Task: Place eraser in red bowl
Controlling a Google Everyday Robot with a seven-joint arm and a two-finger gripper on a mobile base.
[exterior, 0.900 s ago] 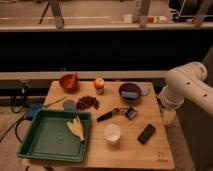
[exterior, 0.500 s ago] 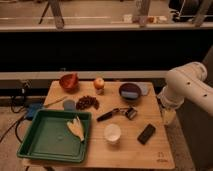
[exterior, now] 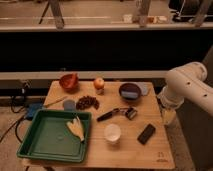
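Nearest the camera, the green tray (exterior: 45,141) is sitting at the front left of the wooden table (exterior: 127,154), holding a pale yellow item. Just right of it the white cup (exterior: 112,132) is standing upright. The eraser (exterior: 146,134) is lying flat and angled beside the cup, toward the table's front right.

The gripper (exterior: 168,117) is hanging at the right table edge, near the eraser and slightly behind it, its claw spread wide and carrying nothing.

Judgement: the eraser is looking light, stiff and low. A pinch from above across its narrow width is appearing soundest, though its flatness is leaving little height to catch.

Further back, the black-handled peeler (exterior: 118,113) is lying mid-table. The red bowl (exterior: 68,81) is sitting at the far left corner, well apart from the eraser.
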